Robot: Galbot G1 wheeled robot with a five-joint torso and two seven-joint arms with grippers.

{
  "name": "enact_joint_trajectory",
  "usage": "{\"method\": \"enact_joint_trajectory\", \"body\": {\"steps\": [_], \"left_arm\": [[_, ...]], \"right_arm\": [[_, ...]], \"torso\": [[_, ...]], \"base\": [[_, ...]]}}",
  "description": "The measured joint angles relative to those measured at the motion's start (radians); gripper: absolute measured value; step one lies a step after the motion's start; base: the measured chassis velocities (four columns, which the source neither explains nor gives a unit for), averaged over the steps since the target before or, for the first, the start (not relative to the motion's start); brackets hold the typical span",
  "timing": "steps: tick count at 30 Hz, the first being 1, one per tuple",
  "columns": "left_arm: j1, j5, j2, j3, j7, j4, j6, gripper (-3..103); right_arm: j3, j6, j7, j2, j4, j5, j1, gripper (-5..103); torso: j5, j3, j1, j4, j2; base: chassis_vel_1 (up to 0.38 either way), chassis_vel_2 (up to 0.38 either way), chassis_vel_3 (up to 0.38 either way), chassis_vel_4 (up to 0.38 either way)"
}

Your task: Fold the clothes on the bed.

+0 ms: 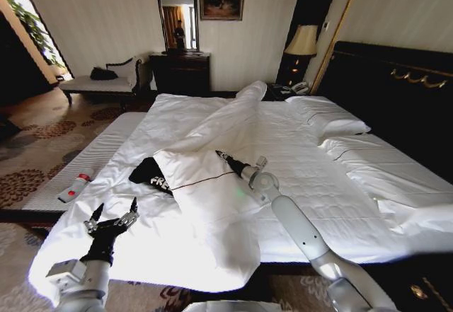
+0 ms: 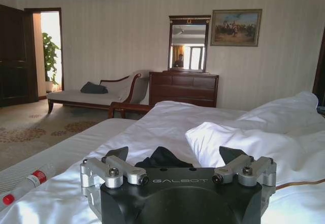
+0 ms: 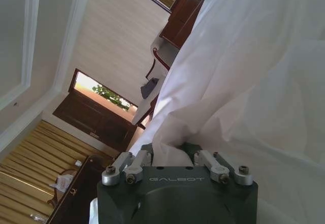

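Note:
The clothes are a black T-shirt with white lettering, lying near the left front of the bed. A folded-back flap of white duvet covers part of it. My right gripper reaches over the middle of the bed, closing on a pinch of duvet just right of the T-shirt. My left gripper hovers open above the duvet's front left corner, a short way in front of the T-shirt. In the left wrist view this gripper holds nothing.
A striped padded bench runs along the bed's left side with a red-and-white bottle on it. Pillows and a dark headboard are at the right. A chaise, dresser and lamp stand by the far wall.

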Motion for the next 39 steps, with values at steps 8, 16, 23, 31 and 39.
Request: {"method": "enact_joint_trajectory", "body": {"steps": [8,16,23,31,39], "left_arm": [[-0.002,-0.001,0.002,0.000,-0.001,0.000,0.000,100],[-0.017,-0.004,0.002,0.007,-0.001,0.000,-0.001,100],[-0.033,-0.007,0.003,0.017,-0.001,0.000,-0.001,100],[-0.048,-0.010,0.009,0.032,-0.001,0.000,-0.001,100],[-0.057,-0.033,0.023,0.034,-0.001,0.000,-0.001,100]], "right_arm": [[0.019,0.042,-0.001,0.010,0.025,-0.046,-0.017,8],[0.167,0.138,0.003,0.008,0.203,-0.083,-0.172,2],[0.378,0.206,0.010,0.026,0.370,-0.119,-0.361,2],[0.592,0.270,0.019,0.079,0.560,-0.150,-0.564,2],[0.788,0.335,0.015,0.128,0.705,-0.158,-0.768,2]], "torso": [[0.0001,0.000,0.000,0.0001,0.000],[0.0002,0.000,0.000,-0.0003,0.000],[0.0000,0.000,0.000,-0.0005,0.000],[0.0001,0.000,0.000,-0.0005,0.000],[0.0001,0.000,0.000,-0.0001,0.000]], "base": [[0.000,0.000,0.000,0.000],[0.000,0.000,0.000,0.000],[0.000,0.000,0.000,0.000],[0.000,0.000,0.000,0.000],[0.000,0.000,0.000,0.000]]}}
